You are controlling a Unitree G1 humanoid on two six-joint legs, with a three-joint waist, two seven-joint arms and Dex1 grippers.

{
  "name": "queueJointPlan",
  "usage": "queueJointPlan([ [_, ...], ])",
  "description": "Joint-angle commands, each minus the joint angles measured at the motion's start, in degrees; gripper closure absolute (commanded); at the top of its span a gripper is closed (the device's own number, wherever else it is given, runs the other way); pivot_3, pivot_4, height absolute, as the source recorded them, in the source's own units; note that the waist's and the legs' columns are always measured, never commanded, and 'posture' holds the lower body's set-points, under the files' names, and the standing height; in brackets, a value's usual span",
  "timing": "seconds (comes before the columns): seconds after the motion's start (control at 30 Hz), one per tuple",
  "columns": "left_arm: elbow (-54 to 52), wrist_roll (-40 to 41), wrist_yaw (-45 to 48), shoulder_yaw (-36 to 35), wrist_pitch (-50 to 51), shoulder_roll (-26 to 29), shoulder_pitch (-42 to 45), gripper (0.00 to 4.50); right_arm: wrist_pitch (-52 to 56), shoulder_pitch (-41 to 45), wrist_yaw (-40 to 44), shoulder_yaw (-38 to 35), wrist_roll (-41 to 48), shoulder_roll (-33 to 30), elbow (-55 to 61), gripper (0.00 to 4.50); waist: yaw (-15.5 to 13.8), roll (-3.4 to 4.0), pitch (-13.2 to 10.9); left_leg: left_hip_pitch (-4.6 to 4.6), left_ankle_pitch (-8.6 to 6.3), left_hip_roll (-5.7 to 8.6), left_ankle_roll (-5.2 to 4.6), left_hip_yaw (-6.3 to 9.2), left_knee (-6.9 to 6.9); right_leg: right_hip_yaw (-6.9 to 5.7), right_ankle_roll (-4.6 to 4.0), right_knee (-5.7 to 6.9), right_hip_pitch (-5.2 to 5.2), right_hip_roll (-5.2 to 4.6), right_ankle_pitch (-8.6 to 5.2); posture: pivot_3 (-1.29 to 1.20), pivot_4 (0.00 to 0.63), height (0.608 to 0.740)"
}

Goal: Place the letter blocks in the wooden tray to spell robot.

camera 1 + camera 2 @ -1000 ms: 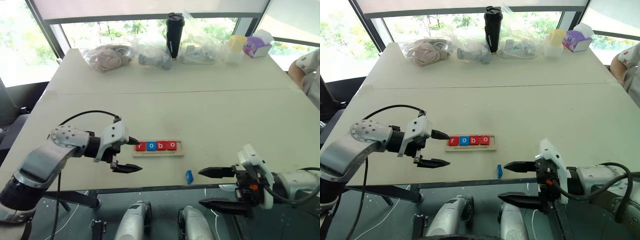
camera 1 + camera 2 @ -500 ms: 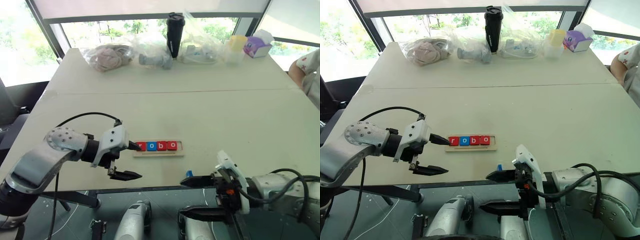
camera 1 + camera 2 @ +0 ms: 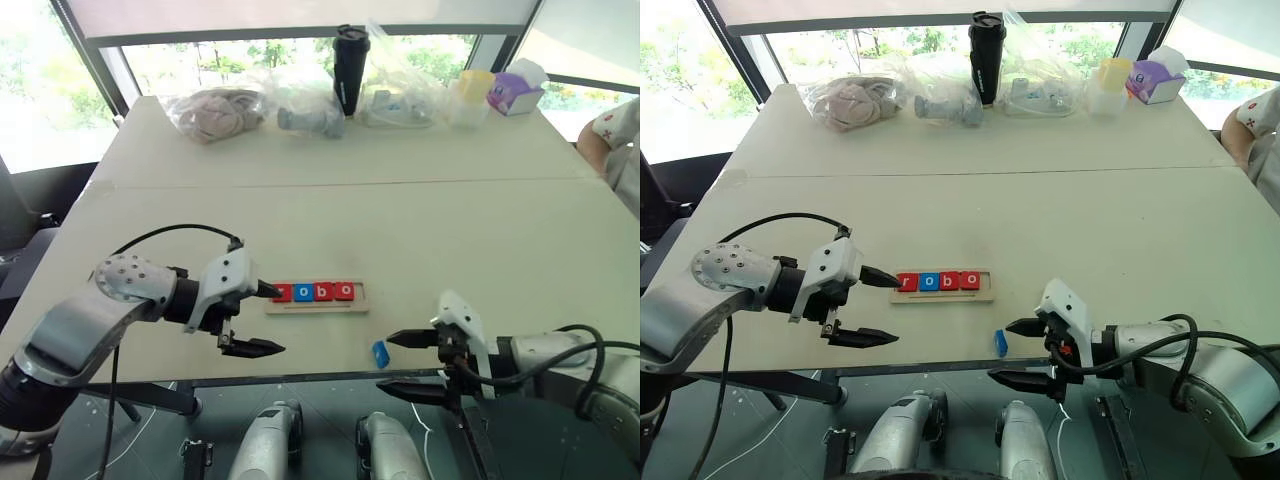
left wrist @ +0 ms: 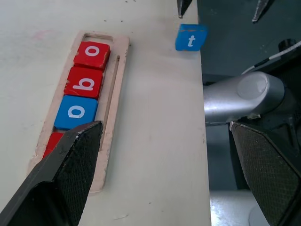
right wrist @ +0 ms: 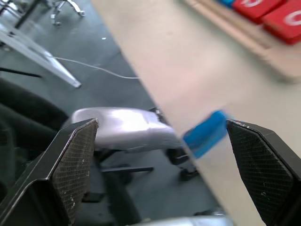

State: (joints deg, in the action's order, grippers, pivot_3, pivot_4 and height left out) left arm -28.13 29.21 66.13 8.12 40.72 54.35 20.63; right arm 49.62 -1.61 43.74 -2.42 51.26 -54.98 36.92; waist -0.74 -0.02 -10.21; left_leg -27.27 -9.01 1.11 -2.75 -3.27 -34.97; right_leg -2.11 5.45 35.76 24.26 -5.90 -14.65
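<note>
Currently both your grippers are spread wide, holding nothing. Left gripper (image 3: 262, 319) hangs at the left end of the wooden tray (image 3: 316, 298), one of its fingers (image 3: 268, 290) right at the first red tile; contact unclear. Right gripper (image 3: 405, 362) sits at the table (image 3: 420, 230) front edge, just beside the blue t block (image 3: 380, 353). That block lies loose near the edge. Tray holds four tiles (image 4: 84, 84): red, blue o, red b, red o; last slot bare.
</note>
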Motion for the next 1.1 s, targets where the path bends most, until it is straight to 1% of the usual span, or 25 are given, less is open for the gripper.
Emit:
queueJointPlan([
  [0.03, -0.65, -0.05, -0.17, -0.65, -0.77, -0.07, 0.67, 0.00, -0.27, 0.24, 1.63, -3.65, 2.68, -0.02, 1.81, 0.03, 0.02, 0.00, 0.00, 0.00, 0.00, 0.00, 0.00, 0.00, 0.00, 0.00, 0.00, 0.00, -0.01, 0.00, 0.00, 0.00, 0.150, 0.740],
  [0.07, -0.61, -0.07, -0.21, -0.64, -0.78, -0.07, 0.64, 0.00, 0.36, 0.10, 1.90, -4.44, 4.31, -0.02, 2.60, 0.03, 0.03, 0.00, 0.00, 0.00, 0.00, 0.00, 0.00, 0.00, 0.00, 0.00, 0.00, 0.00, -0.01, 0.00, 0.00, 0.00, 0.150, 0.740],
  [0.17, -0.36, -0.22, -0.25, -0.50, -0.92, -0.13, 0.72, 0.00, 0.83, -1.14, 3.18, -4.91, 5.58, -0.93, 4.91, 0.03, 0.00, 0.00, 0.00, 0.00, 0.00, 0.00, 0.00, 0.00, 0.00, -0.01, 0.00, 0.02, -0.04, 0.00, 0.00, 0.00, 0.150, 0.740],
  [0.27, -0.17, -0.33, -0.25, -0.40, -1.09, -0.18, 0.64, 0.00, 1.90, -2.86, 4.49, -5.65, 9.83, -0.83, 6.87, 0.03, -0.01, 0.00, 0.00, 0.00, 0.00, 0.00, 0.00, 0.01, 0.00, -0.02, 0.00, 0.02, -0.04, 0.00, 0.00, 0.00, 0.150, 0.740],
  [0.37, -0.03, -0.48, -0.27, -0.23, -1.18, -0.25, 0.66, 0.00, 2.19, -4.60, 4.50, -3.81, 10.43, -0.45, 8.88, 0.03, 0.03, 0.00, 0.00, 0.00, 0.00, 0.00, 0.00, 0.01, -0.01, -0.02, 0.00, 0.02, -0.07, 0.00, 0.00, 0.00, 0.150, 0.740],
  [0.5, -0.46, -0.35, 0.08, -0.38, -1.03, -0.09, 0.75, 0.00, 1.26, -5.37, 3.63, 0.76, 5.82, 1.29, 7.20, 0.03, 0.04, -0.01, 0.00, 0.01, 0.00, 0.00, 0.00, 0.01, -0.02, -0.02, 0.00, 0.02, -0.04, -0.01, 0.00, 0.00, 0.150, 0.740],
  [0.67, -1.53, -0.10, 0.99, -0.67, -0.56, 1.17, 0.43, 0.00, -0.08, -4.69, 3.70, 4.33, 0.49, 2.44, 4.20, 0.03, 0.06, -0.01, 0.01, 0.01, 0.00, 0.00, 0.00, 0.00, -0.02, -0.02, 0.00, 0.02, -0.02, -0.01, 0.00, 0.00, 0.150, 0.740],
  [0.77, -1.87, 0.28, 0.44, -0.93, -0.14, 1.03, 0.25, 0.00, -1.50, -3.45, 3.09, 6.05, -4.42, 2.37, 1.95, 0.03, 0.03, -0.01, 0.01, 0.01, 0.00, 0.00, 0.00, 0.00, -0.02, -0.02, 0.00, 0.02, 0.00, -0.01, 0.00, 0.00, 0.150, 0.740],
  [0.8, -1.87, 0.34, 0.34, -0.96, -0.11, 1.02, 0.24, 0.00, -2.04, -3.07, 3.04, 6.15, -5.53, 2.40, 1.43, 0.03, 0.06, -0.01, 0.01, 0.01, 0.00, 0.00, 0.00, 0.00, -0.03, -0.02, 0.00, 0.02, -0.01, -0.01, 0.00, 0.00, 0.150, 0.740],
  [0.93, -1.50, 0.15, 0.21, -0.91, -0.34, 1.11, 0.01, 0.00, -2.42, -0.30, 2.44, 2.37, -6.09, 2.12, -1.02, 0.03, 0.01, -0.01, 0.01, 0.02, 0.00, 0.00, 0.00, 0.00, -0.03, -0.03, -0.03, 0.02, -0.01, -0.01, 0.03, 0.00, 0.150, 0.740],
  [1.1, -1.54, 0.03, -0.28, -0.43, -0.37, 0.52, -0.01, 0.00, -1.93, 0.18, 3.38, -1.16, -5.56, 0.91, -0.51, 0.03, 0.00, -0.01, 0.01, 0.01, 0.00, 0.00, 0.00, 0.00, -0.01, -0.03, -0.04, 0.01, 0.00, -0.01, 0.03, 0.00, 0.150, 0.740],
])
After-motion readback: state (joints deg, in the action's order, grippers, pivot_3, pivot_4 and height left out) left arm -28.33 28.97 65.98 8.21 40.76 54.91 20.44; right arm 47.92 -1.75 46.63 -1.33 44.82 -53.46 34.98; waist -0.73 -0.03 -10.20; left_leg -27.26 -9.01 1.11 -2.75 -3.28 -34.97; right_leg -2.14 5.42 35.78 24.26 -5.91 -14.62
